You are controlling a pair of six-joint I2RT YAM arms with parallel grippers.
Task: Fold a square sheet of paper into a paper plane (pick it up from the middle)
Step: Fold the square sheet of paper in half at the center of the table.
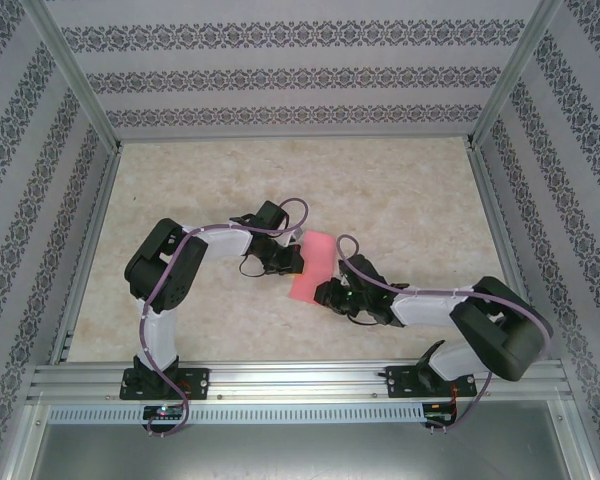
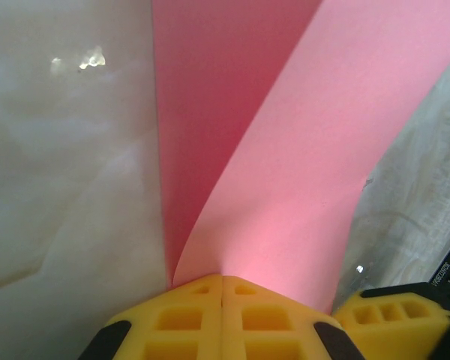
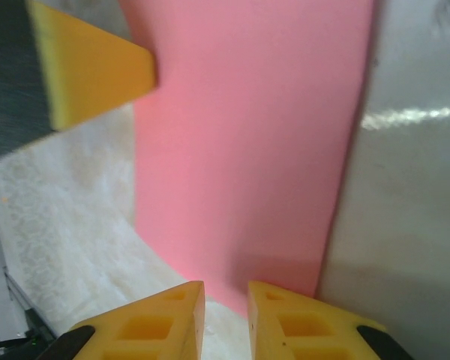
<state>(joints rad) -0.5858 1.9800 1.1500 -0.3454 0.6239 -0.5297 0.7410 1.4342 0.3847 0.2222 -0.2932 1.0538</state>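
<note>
Pink paper point(image 1: 313, 265) sits mid-desk point(image 1: 400, 200) between the two arms, curled where it's held. Left jaws are pinched tight on one edge. Right jaws are a crack apart right at the opposite edge, not biting it.

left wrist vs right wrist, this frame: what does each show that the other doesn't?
Left wrist: the left pincer shut on the square sheet of paper, with a darker and a lighter pink face fanning out from the pinch. Right wrist: the right pincer, jaws a little apart at the sheet's near edge, one flat pink face ahead. Both: the pink sheet over the pale table, plus a yellow finger of the other arm at the frame edge.
</note>
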